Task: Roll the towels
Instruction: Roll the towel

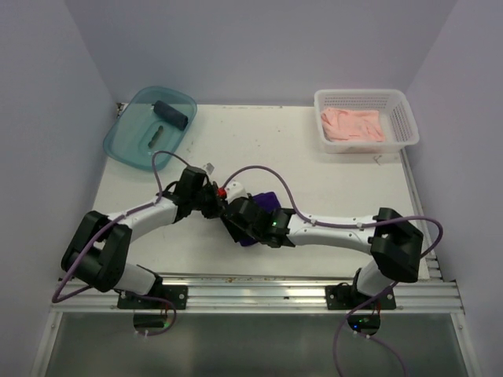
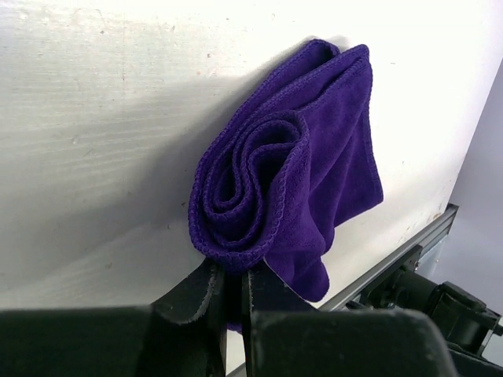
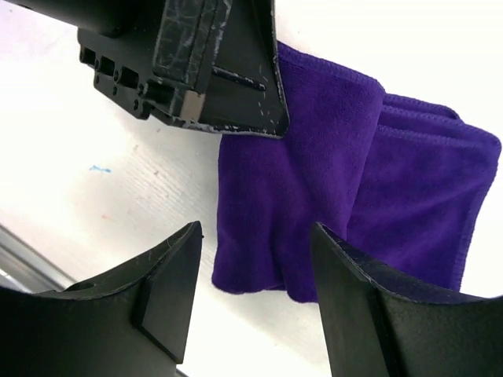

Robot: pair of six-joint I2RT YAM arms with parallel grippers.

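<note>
Top view: slate-blue towel [image 1: 174, 115] rolled in tub [image 1: 111, 143], upper left; pink towel [image 1: 354, 126] unrolled in basket [image 1: 405, 118], upper right. Left wrist: my left gripper [image 2: 234, 276] clamps the half-coiled purple towel [image 2: 314, 157], frame centre. Right wrist: my right gripper [image 3: 255, 243] stands apart, empty. I judge one of three done.

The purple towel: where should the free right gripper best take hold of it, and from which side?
Probably grip the purple towel at the free near end of its rolled part, from the front. The left gripper pinches the coiled end, and the open right gripper points at the free end of the rolled part.
</note>
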